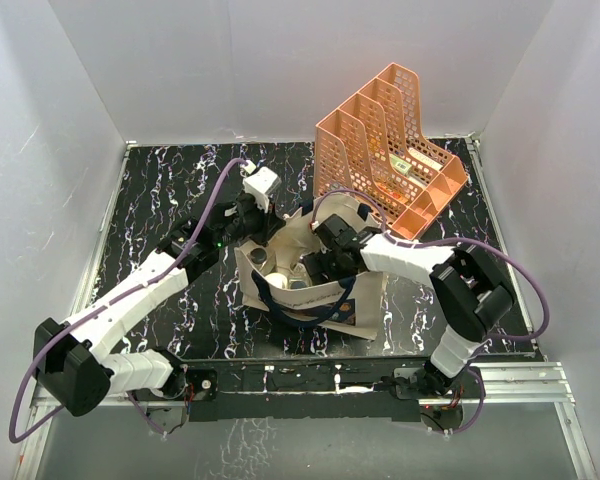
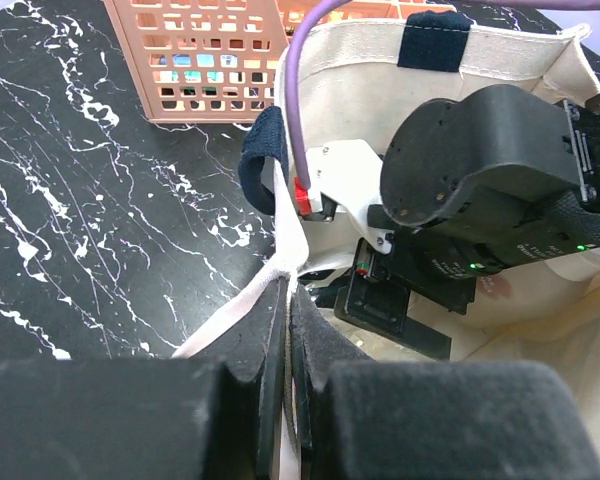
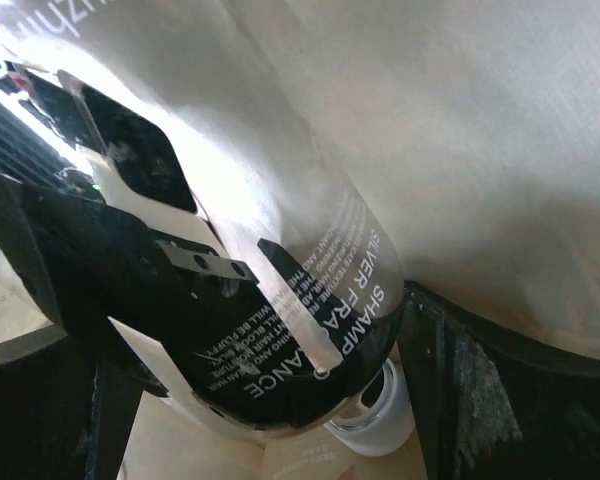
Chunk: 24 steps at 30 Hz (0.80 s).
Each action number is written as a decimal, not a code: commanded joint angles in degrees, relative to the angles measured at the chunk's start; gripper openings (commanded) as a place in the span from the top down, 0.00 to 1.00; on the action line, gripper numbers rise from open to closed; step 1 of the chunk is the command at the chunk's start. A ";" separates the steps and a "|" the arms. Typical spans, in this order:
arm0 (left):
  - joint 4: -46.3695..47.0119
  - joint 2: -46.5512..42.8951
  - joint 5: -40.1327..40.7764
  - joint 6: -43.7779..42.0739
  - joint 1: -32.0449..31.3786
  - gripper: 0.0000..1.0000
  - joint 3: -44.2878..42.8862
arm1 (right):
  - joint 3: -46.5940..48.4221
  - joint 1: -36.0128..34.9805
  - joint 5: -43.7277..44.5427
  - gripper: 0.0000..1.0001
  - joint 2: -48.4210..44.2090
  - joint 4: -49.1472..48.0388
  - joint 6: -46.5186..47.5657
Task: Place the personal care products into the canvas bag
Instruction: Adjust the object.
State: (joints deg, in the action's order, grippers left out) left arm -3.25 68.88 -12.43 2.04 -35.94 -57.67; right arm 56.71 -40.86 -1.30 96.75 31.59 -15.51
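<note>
Inspection finding: the beige canvas bag with navy handles (image 1: 325, 293) lies slumped at the middle of the black marbled table (image 1: 170, 190), with its mouth open upward. The peach plastic mesh organizer (image 1: 380, 140) stands at the bag's 1 o'clock, just beside it.

The left gripper (image 2: 286, 310) is at the bag's 10 o'clock rim. Its jaws are fully closed and pinch the cream edge of the fabric near a navy handle (image 2: 263, 160).

The right gripper (image 3: 270, 395) reaches in from 3 o'clock and sits inside the bag mouth, with its fingers (image 3: 40, 410) spread wide. The silver metallic bottle with a white cap (image 3: 310, 300) lies between them against the bag's inner fabric. A sliver of fabric shows between the bottle and one finger. At the other finger, contact cannot be determined.
</note>
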 commanded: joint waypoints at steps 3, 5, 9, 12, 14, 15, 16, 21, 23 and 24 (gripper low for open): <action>-2.42 1.02 1.52 1.16 -0.09 1.00 -0.89 | -3.30 -2.04 1.22 0.00 11.53 -4.16 -2.71; -2.32 1.00 1.59 1.31 -0.09 1.00 -0.55 | -2.94 -2.01 1.38 0.03 11.30 -5.47 -2.60; -2.28 1.16 3.39 1.23 -0.09 1.00 -0.67 | -2.44 -0.43 1.54 0.30 6.24 -10.81 -0.47; -2.66 1.04 5.02 1.59 -0.09 1.00 -1.01 | -1.83 0.94 1.16 0.50 -1.16 -14.16 0.98; -2.85 1.16 6.19 2.10 -0.09 1.00 -1.48 | -0.52 1.70 0.39 0.62 -6.28 -15.53 2.04; -2.87 1.23 6.56 2.18 -0.09 1.00 -1.67 | 0.20 1.94 0.42 0.68 -8.54 -16.05 2.64; -2.76 1.26 6.76 2.20 -0.09 1.00 -1.84 | 0.95 2.26 0.31 0.75 -10.64 -16.49 3.08; -2.48 1.30 7.83 1.78 -0.09 1.00 -2.48 | 3.55 3.85 -1.05 0.92 -17.69 -17.36 3.13; -2.38 1.11 8.23 1.57 -0.09 1.00 -2.68 | 4.77 4.45 -1.50 0.92 -19.19 -16.56 1.92; -2.38 1.05 8.33 1.35 -0.09 1.00 -2.77 | 5.45 4.74 -1.92 0.92 -19.72 -16.30 1.28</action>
State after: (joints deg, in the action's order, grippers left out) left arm -3.31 70.04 -5.96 3.81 -36.12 -58.52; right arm 55.75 -38.11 -4.27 82.26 27.35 -11.51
